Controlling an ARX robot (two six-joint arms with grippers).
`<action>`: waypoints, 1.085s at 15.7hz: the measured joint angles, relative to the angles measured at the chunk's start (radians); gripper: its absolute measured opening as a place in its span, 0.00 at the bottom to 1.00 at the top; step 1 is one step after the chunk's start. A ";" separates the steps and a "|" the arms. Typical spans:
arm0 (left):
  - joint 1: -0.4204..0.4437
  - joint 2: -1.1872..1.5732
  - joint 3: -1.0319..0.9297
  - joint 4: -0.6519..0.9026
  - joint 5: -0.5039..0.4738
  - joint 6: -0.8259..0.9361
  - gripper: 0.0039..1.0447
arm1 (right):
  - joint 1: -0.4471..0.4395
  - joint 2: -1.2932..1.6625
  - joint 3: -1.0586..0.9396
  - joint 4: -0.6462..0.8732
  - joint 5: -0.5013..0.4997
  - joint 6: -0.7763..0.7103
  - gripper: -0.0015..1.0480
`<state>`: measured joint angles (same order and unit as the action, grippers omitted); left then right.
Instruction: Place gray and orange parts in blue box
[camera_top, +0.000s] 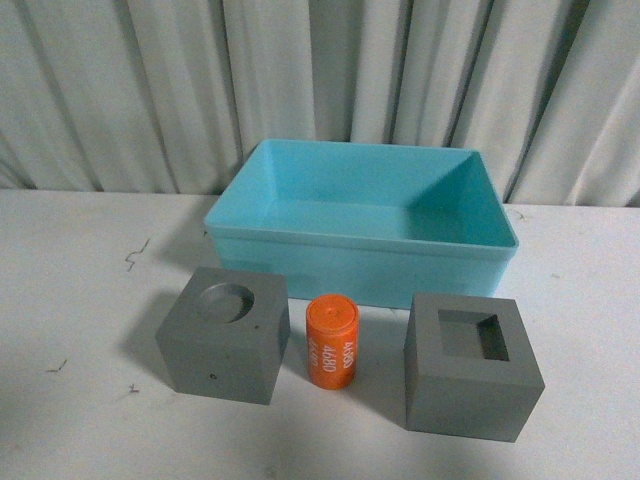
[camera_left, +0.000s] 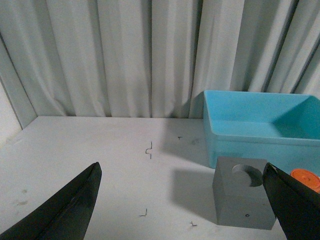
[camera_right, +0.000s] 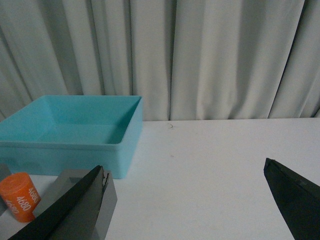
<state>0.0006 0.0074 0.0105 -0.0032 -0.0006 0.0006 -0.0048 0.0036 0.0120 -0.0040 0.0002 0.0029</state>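
The light-blue box (camera_top: 365, 262) stands empty on the white table, against the curtain. In front of it sit three parts in a row: a gray cube with a round recess (camera_top: 222, 335) on the left, an upright orange cylinder with white digits (camera_top: 332, 341) in the middle, and a gray cube with a square hole (camera_top: 470, 366) on the right. Neither arm shows in the front view. My left gripper (camera_left: 182, 175) is open over bare table, the round-recess cube (camera_left: 243, 199) just inside its one finger. My right gripper (camera_right: 185, 172) is open, the square-hole cube (camera_right: 97, 202) partly behind one finger.
A pleated grey curtain (camera_top: 320, 80) closes off the back of the table. Small dark crack-like marks show on the white table surface (camera_top: 80, 300) to the left of the parts. A side wall (camera_left: 7, 110) shows in the left wrist view.
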 joint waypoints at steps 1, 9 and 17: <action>0.000 0.000 0.000 0.000 0.000 0.000 0.94 | 0.000 0.000 0.000 0.000 0.000 0.000 0.94; 0.000 0.000 0.000 0.000 0.000 0.000 0.94 | 0.000 0.000 0.000 0.000 0.000 0.000 0.94; 0.000 0.000 0.000 0.000 0.000 0.000 0.94 | 0.000 0.000 0.000 0.000 0.000 0.000 0.94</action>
<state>0.0006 0.0074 0.0105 -0.0032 -0.0006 0.0006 -0.0048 0.0036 0.0120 -0.0040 0.0002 0.0029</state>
